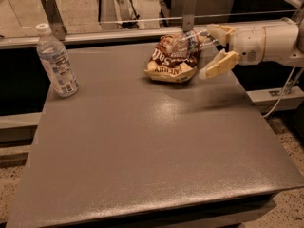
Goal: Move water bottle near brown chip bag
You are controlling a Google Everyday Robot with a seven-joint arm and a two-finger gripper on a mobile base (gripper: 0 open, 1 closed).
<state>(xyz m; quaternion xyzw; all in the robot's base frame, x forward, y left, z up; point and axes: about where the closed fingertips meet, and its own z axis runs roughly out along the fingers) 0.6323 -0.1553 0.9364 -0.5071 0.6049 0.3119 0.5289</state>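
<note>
The brown chip bag (171, 61) lies at the back of the grey table, right of the middle. The water bottle (190, 41), clear with a red-edged label, is tipped on its side and rests across the top of the bag, its neck end pointing right toward the gripper. My gripper (210, 51) reaches in from the right, just right of the bag. Its cream fingers (219, 65) are spread apart, one above and one below the bottle's neck end, and do not clamp it.
A second bottle (57, 63) with a large white-and-blue label stands upright at the back left of the table (142, 151). A metal rail with upright posts (50, 13) runs behind the table. A cable hangs at the right, beyond the table edge.
</note>
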